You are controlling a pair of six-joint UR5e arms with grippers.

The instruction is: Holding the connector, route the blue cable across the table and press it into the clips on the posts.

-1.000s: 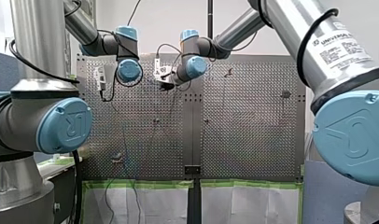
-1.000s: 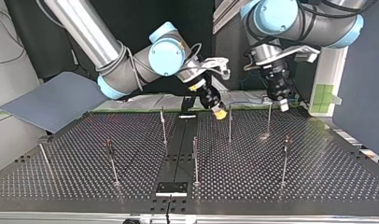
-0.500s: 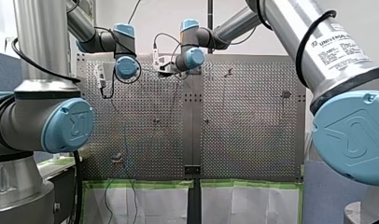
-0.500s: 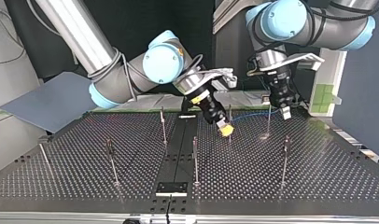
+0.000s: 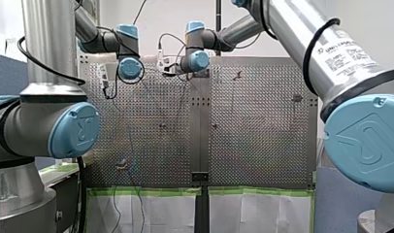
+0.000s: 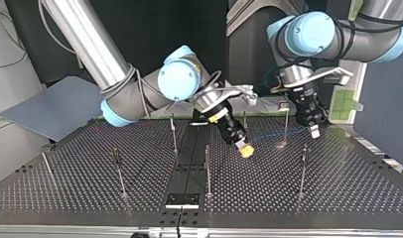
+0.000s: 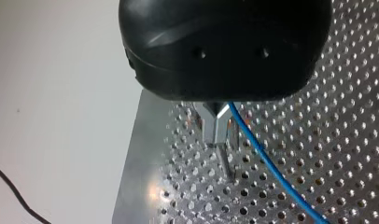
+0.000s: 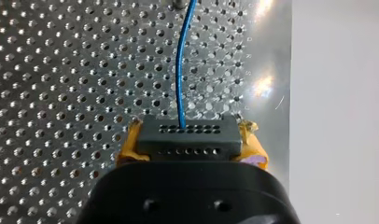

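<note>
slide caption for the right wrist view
The right gripper holds the connector, blue cable running ahead over the table.

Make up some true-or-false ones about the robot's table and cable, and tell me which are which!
1. My right pincer grips a black connector between yellow pads. True.
2. The cable coming out of the connector is red. False: it is a blue cable.
3. The table is full of little holes. True.
4. The posts lie flat on the table. False: they stand upright.
</note>
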